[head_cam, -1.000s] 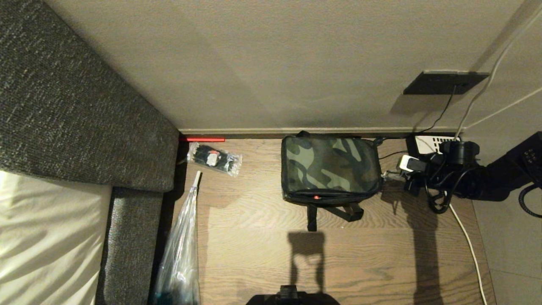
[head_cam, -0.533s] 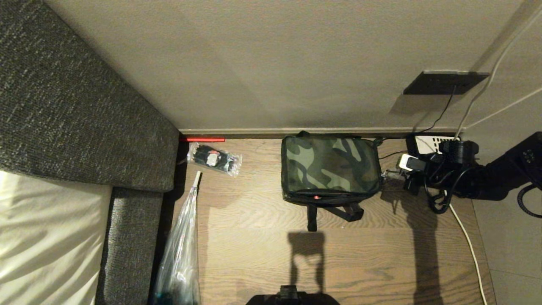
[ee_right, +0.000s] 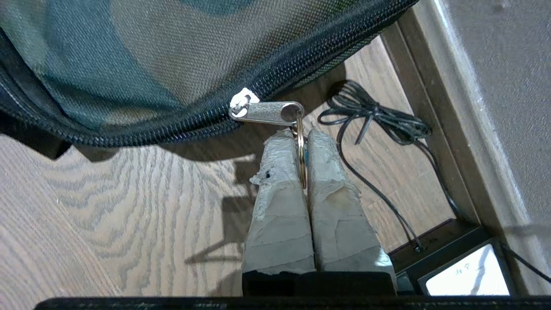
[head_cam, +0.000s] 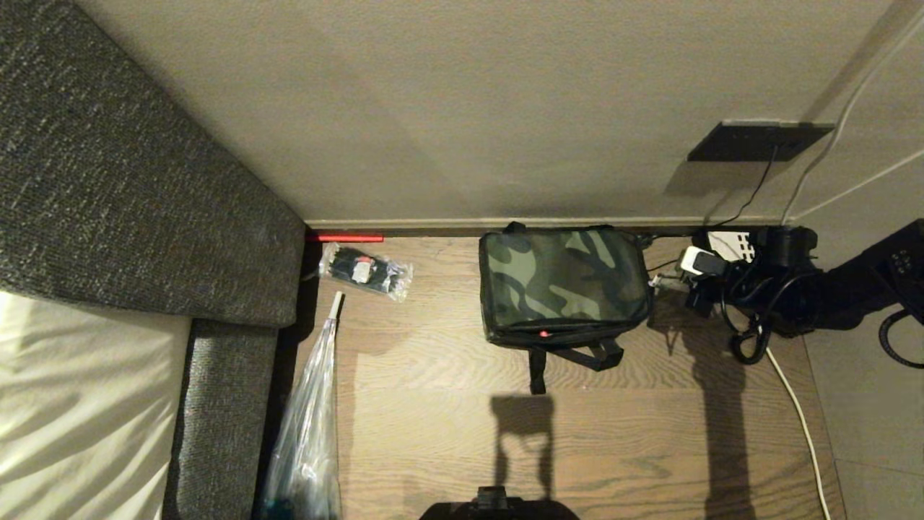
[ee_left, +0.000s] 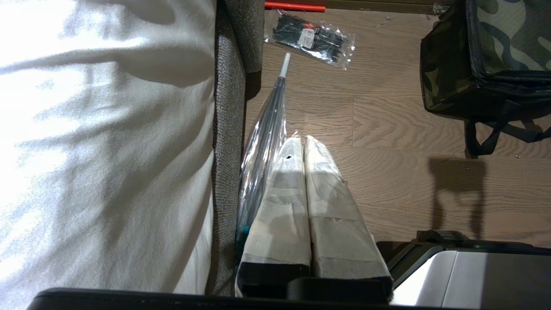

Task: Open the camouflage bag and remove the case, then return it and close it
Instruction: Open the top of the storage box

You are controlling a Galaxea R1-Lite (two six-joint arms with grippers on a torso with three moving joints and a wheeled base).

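Right hand [ee_right: 301,142] pinches the zipper ring [ee_right: 301,159] of the camouflage bag [head_cam: 564,283]; no readable writing.

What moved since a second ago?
The right hand, shut on the zipper's ring, moved toward the wall, tugging the camouflage bag slightly askew. The lid stays closed. The packet of cable ties, the umbrella and the left hand stayed put.

Zipped camouflage bag [head_cam: 564,285] against baseboard
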